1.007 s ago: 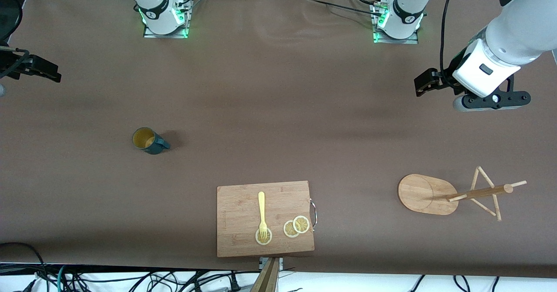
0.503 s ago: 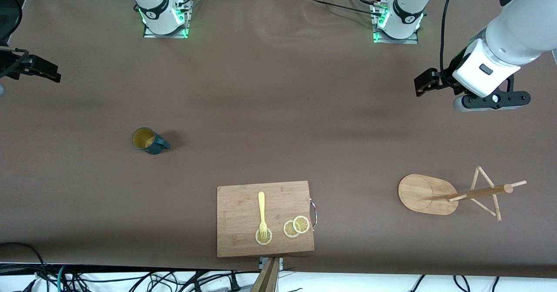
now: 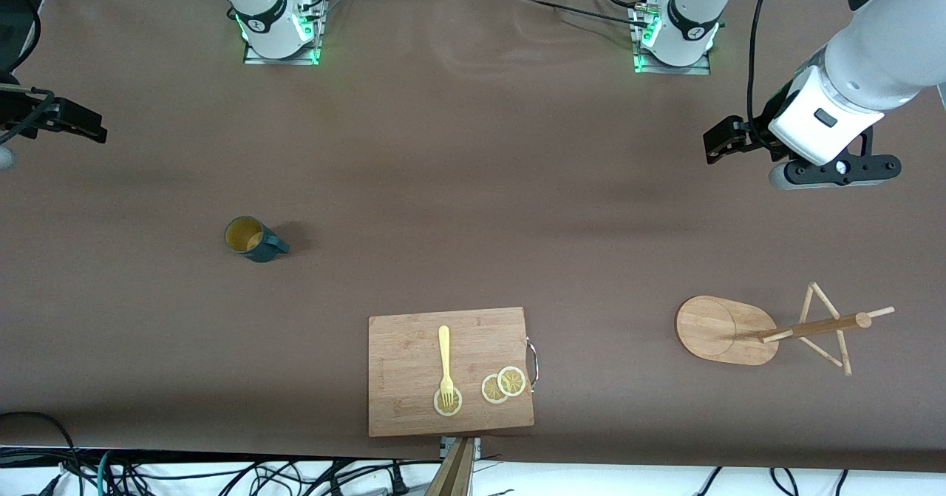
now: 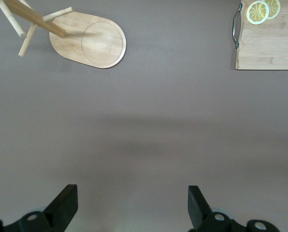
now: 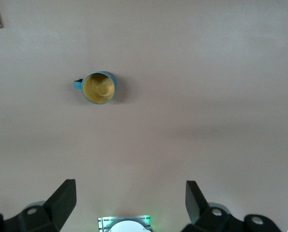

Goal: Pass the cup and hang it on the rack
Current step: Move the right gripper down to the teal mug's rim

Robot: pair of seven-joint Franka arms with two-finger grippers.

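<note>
Toward the right arm's end from the cutting board point(image 3: 450, 371): cup point(image 3: 252, 239) upright on surface, untouched | right gripper point(image 3: 65, 120) wide apart, high, well off cup | left gripper point(image 3: 728, 139) wide apart, waiting | rack point(image 3: 768, 330) toward the left arm's end | descend squarely over cup, pinch rim opposite handle, keep loop free for the peg.

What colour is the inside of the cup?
Yellowish-tan inside the dark teal cup; it shows best in the right wrist view.

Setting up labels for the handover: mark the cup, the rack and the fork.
cup point(image 3: 244, 236), front view, on its yellowish inside.
rack point(image 3: 715, 329), front view, on the flat oval base.
fork point(image 3: 444, 353), front view, on the handle, lying on the cutting board point(image 3: 406, 378).
</note>
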